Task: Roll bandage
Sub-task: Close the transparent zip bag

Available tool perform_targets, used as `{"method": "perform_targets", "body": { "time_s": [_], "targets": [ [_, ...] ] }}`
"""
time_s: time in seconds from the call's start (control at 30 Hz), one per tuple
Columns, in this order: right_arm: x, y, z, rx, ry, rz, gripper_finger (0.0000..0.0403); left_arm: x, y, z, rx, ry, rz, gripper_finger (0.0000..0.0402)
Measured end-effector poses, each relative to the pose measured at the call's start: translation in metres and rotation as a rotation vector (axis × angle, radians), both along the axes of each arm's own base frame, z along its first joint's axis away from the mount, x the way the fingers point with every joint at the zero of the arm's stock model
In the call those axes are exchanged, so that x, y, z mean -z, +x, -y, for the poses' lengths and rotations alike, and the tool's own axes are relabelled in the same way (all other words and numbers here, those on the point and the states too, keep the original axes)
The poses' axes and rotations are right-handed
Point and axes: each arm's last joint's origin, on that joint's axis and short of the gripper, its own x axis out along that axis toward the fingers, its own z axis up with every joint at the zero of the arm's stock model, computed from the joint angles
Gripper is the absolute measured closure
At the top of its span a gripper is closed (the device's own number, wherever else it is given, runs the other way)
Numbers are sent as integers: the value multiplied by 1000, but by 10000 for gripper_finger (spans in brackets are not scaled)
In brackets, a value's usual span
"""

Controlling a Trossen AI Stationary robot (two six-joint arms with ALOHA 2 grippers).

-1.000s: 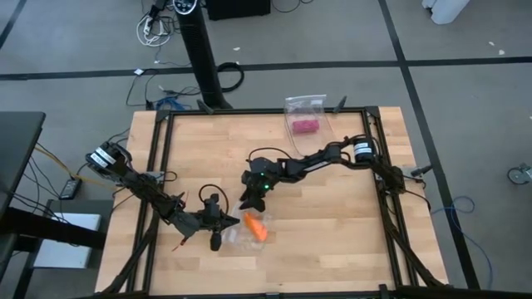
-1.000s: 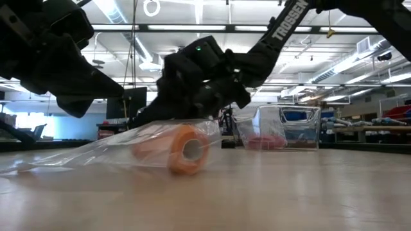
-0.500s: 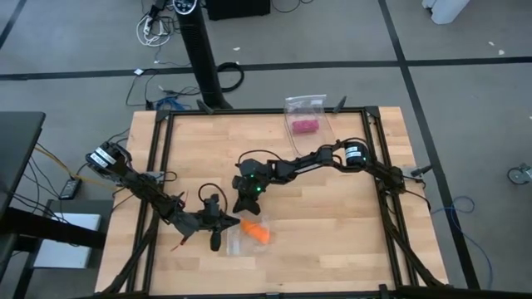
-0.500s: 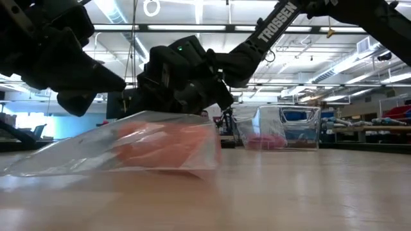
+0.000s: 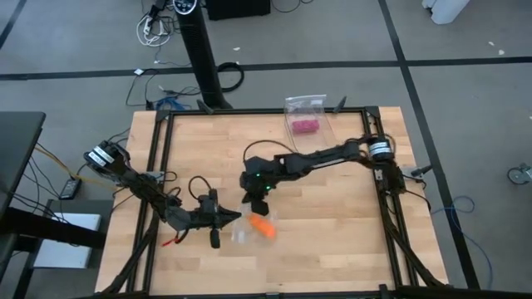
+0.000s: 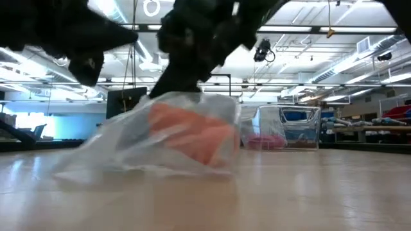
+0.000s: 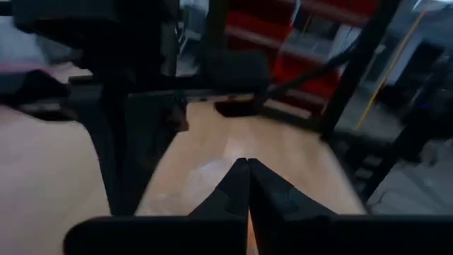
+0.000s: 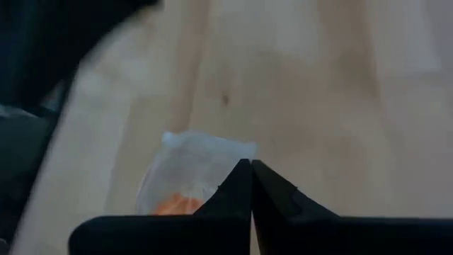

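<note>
From above, the bandage (image 5: 263,227) is hanging inside the clear bag (image 5: 243,232) above the table (image 5: 332,241), between both end effectors. Level view: bag lifted. Wrist views: left end effector (image 7: 247,168) and right end effector (image 8: 250,168) are pinching closed beside the bag.

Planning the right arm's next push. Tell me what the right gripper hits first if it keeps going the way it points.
The right gripper, shut, points at the clear bag holding the orange bandage. It would probably meet the bag first, then the table; depth is unclear.

Wooden table (image 5: 332,216), clear bag (image 5: 306,106), seemingly a pink bundle (image 5: 304,126) inside
</note>
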Motion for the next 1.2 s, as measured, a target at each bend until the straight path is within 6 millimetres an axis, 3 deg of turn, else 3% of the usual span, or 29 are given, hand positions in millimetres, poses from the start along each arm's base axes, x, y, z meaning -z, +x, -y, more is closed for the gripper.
{"method": "perform_targets", "body": {
  "time_s": [0.1, 0.23, 0.47, 0.83, 1.2],
  "targets": [
    [-26, -16, -10, 27, -104, -17, 401, -8, -1, -1, 5, 13, 38, 379],
    [-74, -38, -27, 78, -199, 69, 402, -17, -3, -2, 14, 25, 75, 352],
    [-118, -74, -56, 152, -336, 123, 402, -18, -4, -3, -17, 95, 58, 289],
    [-144, -100, -85, 201, -430, 202, 403, -4, -3, -9, -116, 155, -67, 217],
    [-179, -130, -94, 264, -496, 321, 403, -1, -3, -11, -156, 161, -86, 187]
  ]
}}
